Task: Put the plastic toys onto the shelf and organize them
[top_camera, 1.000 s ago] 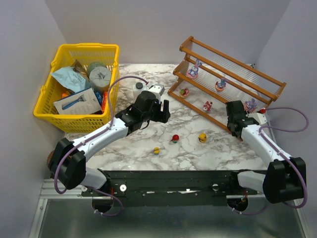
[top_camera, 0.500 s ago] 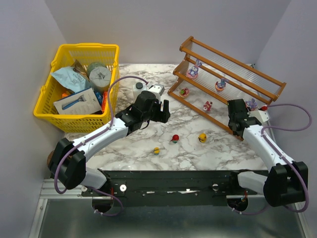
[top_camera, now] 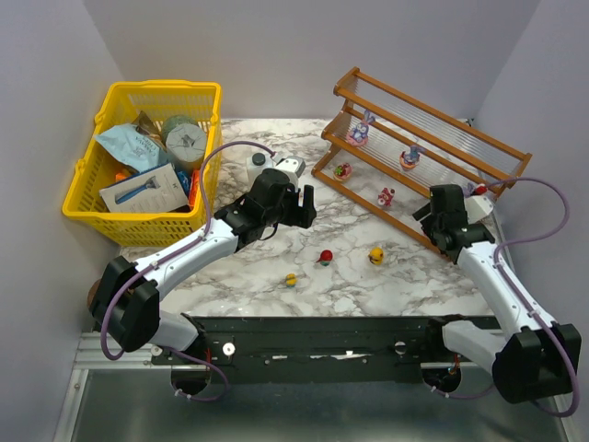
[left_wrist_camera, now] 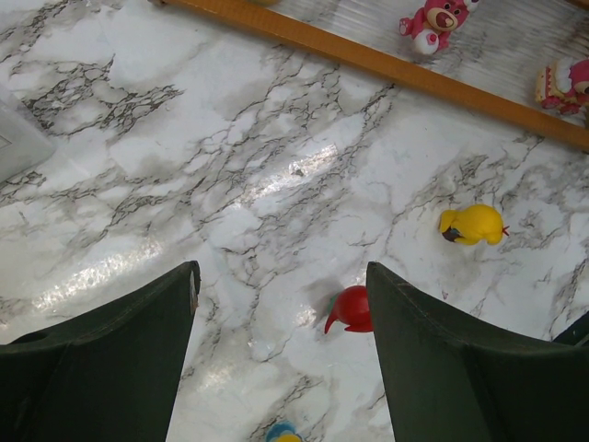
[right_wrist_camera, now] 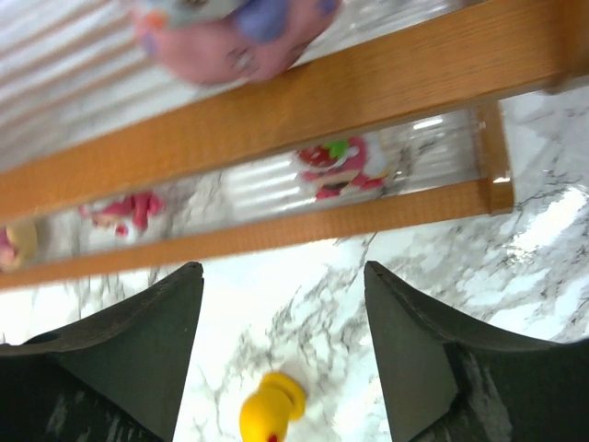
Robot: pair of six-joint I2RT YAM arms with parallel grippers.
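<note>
The shelf point(top_camera: 479, 150) stands slanted at the back right. Three pink-purple bunnies point(top_camera: 359, 131) sit on its upper tier and two pink-red figures point(top_camera: 386, 196) on its lower tier. A red ball-like toy point(top_camera: 325, 257), a yellow toy point(top_camera: 375, 255) and a small yellow-blue toy point(top_camera: 291, 279) lie on the marble table. My left gripper point(top_camera: 306, 198) is open and empty above the table; its wrist view shows the red toy point(left_wrist_camera: 354, 308) by its right finger. My right gripper point(top_camera: 425, 216) is open and empty at the shelf's near right end, with the yellow toy point(right_wrist_camera: 269, 410) below it.
A yellow mesh basket point(top_camera: 85, 210) full of packages stands at the back left. A white bottle with a black cap point(top_camera: 256, 166) stands between the basket and the shelf. Walls close in on both sides and behind.
My right gripper has risen a little and turned at the shelf's right end. A bunny there is now mostly hidden behind it. The left arm has not moved.
</note>
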